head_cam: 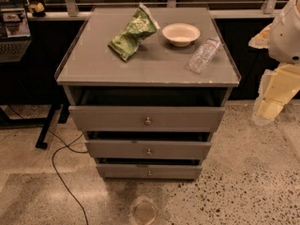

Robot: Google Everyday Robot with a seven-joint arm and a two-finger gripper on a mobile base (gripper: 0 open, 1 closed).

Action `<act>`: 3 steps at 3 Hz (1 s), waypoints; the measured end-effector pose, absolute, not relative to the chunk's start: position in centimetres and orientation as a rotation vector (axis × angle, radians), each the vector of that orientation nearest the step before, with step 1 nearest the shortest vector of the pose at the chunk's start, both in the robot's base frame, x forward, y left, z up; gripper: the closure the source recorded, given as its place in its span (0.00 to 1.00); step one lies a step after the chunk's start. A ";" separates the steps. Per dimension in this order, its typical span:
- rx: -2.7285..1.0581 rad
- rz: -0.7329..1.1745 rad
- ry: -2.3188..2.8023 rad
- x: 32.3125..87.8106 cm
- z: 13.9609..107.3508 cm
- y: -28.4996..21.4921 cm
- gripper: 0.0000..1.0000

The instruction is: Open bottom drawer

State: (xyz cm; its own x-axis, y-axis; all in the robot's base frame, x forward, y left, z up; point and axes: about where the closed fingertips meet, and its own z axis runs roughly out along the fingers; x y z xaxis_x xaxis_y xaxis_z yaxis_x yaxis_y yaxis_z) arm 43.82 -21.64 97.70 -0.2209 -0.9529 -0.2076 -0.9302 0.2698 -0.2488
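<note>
A grey cabinet (pixel 93 60) stands in the middle of the view with three grey drawers stacked under its top. The bottom drawer (pixel 126 171) is the narrowest and lowest one, with a small round metal knob (pixel 149 173) at the centre of its front. A thin dark gap shows above its front. The middle drawer (pixel 117 149) and the widest top drawer (pixel 108 118) sit above it. My arm's white and cream parts are at the right edge, and my gripper (pixel 269 108) hangs there, well right of the drawers and above the bottom one.
On the cabinet top lie a green snack bag (pixel 133 32), a white bowl (pixel 181 33) and a clear plastic bottle (pixel 204 55) on its side. A black cable (pixel 63 172) runs over the speckled floor at left. A dark desk frame (pixel 42 125) stands left.
</note>
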 end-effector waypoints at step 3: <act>-1.485 0.207 2.248 43.1 88.1 -20.9 0.00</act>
